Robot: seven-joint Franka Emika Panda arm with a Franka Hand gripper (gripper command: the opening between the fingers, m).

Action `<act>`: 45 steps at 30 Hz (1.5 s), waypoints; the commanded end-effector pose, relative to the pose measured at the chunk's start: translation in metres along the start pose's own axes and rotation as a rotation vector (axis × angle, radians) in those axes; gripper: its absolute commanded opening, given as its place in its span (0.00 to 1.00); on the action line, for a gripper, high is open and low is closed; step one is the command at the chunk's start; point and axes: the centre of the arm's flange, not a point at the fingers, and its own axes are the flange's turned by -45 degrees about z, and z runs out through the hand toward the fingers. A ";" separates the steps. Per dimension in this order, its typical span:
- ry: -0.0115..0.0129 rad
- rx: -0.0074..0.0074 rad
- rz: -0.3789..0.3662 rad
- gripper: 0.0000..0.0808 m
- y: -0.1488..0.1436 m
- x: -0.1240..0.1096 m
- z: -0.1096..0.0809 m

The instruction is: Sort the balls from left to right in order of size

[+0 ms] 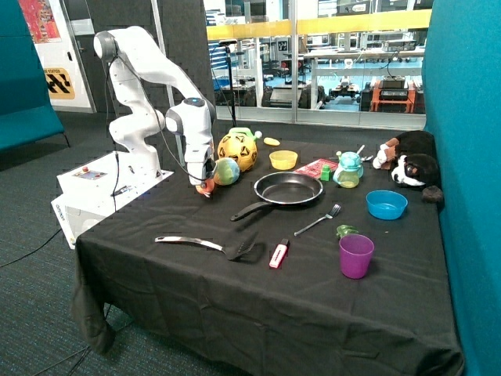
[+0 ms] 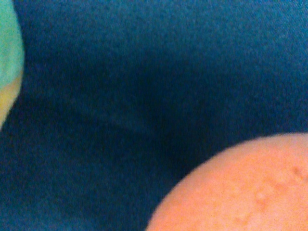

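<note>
we find the gripper (image 1: 205,186) low at the small orange ball (image 1: 206,189), just beside the pastel ball (image 1: 226,171); whether it grips, we cannot tell. the football (image 1: 238,150) sits behind. we advise setting it down gently, clear of its neighbour.

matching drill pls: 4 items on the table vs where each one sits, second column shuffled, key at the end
Items:
1. small orange ball
2. pastel ball
3. purple cup
4. fork

Places:
A. between the frying pan and the purple cup
B. at the gripper, near the table's edge
C. front corner, beside a green object
D. next to the yellow football, on its near side

Pairs: 1-B, 2-D, 3-C, 4-A
</note>
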 end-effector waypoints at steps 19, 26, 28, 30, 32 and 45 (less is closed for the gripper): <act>-0.0036 0.0034 0.003 1.00 0.008 -0.002 0.000; -0.0035 0.0034 -0.014 0.97 0.009 0.005 -0.016; -0.0035 0.0034 -0.016 0.95 0.009 0.008 -0.022; -0.0035 0.0034 -0.023 0.93 0.010 0.011 -0.029; -0.0035 0.0035 -0.031 0.92 0.010 0.012 -0.035; -0.0033 0.0036 -0.141 0.84 0.000 0.010 -0.078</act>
